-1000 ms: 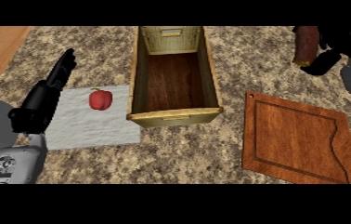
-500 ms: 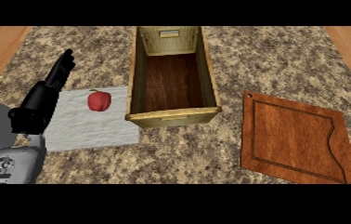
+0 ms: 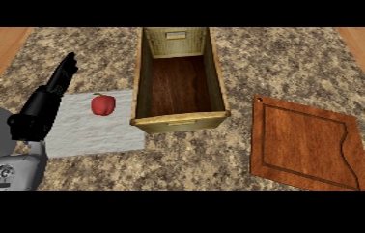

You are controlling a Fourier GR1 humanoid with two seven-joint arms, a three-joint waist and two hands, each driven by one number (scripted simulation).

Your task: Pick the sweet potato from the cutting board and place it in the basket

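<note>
On speckled stone counter (image 3: 285, 63), deep wooden basket (image 3: 140, 77), scalloped cutting board (image 3: 306, 145), straight-fingered left hand (image 3: 46, 104) beside red pepper (image 3: 103, 104).

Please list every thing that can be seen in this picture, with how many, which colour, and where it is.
Basket: one, tan woven walls with a dark wooden floor, at the middle of the counter, nothing inside.
Red vegetable: one, red with a small green stem, on the mat, left of the basket.
Mat: one, pale grey, left of the basket.
Cutting board: one, reddish-brown wood, right of the basket, nothing on it.
Counter: one, speckled brown and grey stone.
Left hand: one, black, straight fingers, at the left edge beside the mat.
Right hand: not in view.
</note>
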